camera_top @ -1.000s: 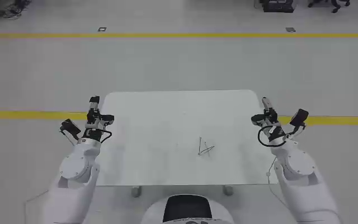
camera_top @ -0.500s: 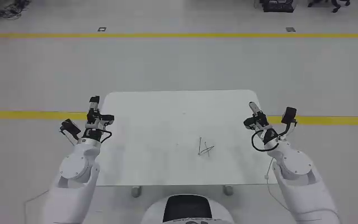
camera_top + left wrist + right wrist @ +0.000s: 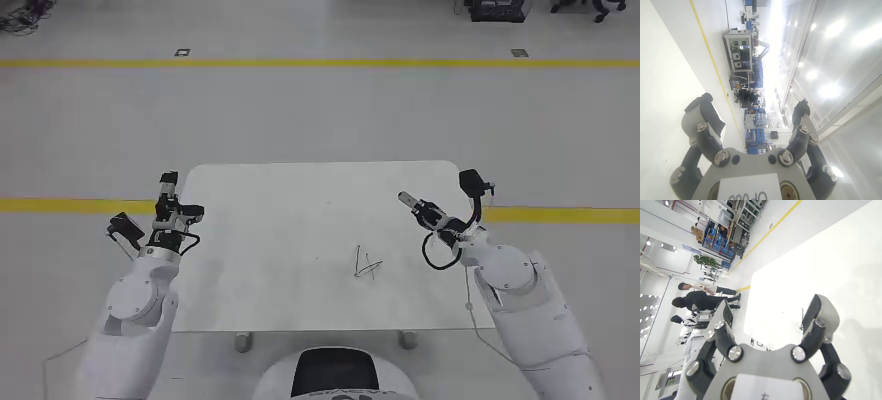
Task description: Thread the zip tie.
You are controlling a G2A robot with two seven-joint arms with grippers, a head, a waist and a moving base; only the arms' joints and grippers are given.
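Our zip tie lies loose on the table toward five o'clock, untouched; our right gripper hangs over the three o'clock side, jaws wide, likely ready to grasp it; our left gripper, also wide, sits off the nine o'clock edge.

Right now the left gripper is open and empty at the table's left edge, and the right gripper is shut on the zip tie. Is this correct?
No. The right gripper is open and empty, as the right wrist view shows; in the top view the zip tie lies on the table, apart from it. The left gripper is as you say.
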